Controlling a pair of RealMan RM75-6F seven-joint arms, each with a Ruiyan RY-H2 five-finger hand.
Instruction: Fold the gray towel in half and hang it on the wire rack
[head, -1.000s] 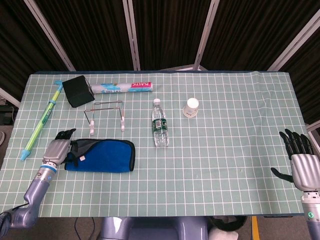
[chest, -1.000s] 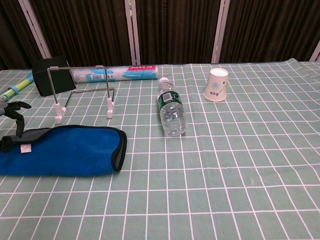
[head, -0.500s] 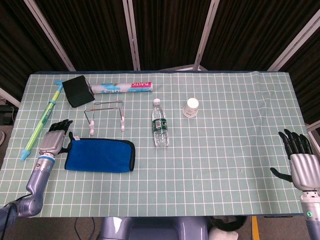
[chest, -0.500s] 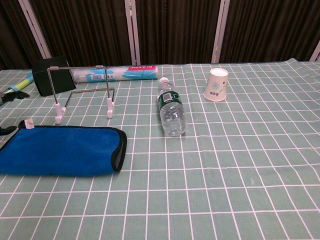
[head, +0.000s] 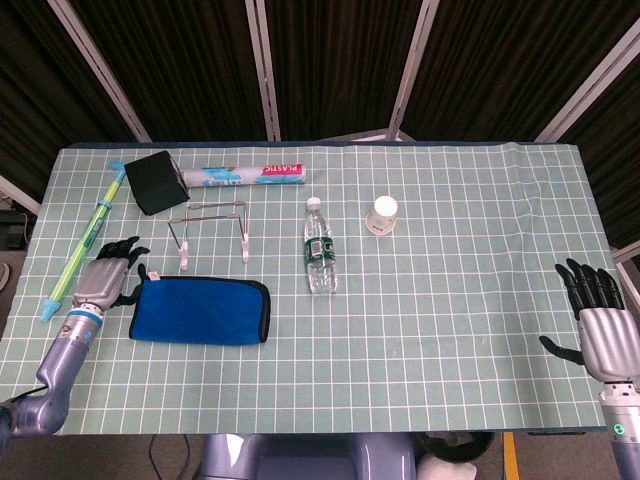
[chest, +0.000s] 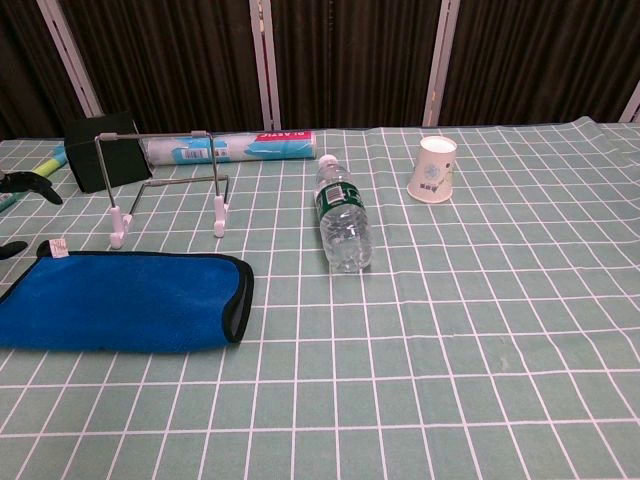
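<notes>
The towel (head: 200, 312) lies flat on the table at the front left, blue side up with a dark edge and a small white tag at its left corner; the chest view shows the towel (chest: 120, 302) the same way. Just behind it stands the wire rack (head: 212, 225) on white feet, also seen as the wire rack (chest: 165, 190) in the chest view. My left hand (head: 102, 278) hovers beside the towel's left end, fingers apart, holding nothing; only its dark fingertips (chest: 30, 182) reach the chest view. My right hand (head: 600, 325) is spread at the table's far right edge, empty.
A water bottle (head: 319, 250) lies right of the rack, with a paper cup (head: 382, 214) beyond it. A black box (head: 153, 182), a plastic-wrap roll (head: 245, 175) and a green-blue tube (head: 85, 245) sit at the back left.
My left hand has let go of the towel's left end and drawn back to the left. The lifted gray part has dropped, so the towel now lies flat and blue. The right hand barely moved.
</notes>
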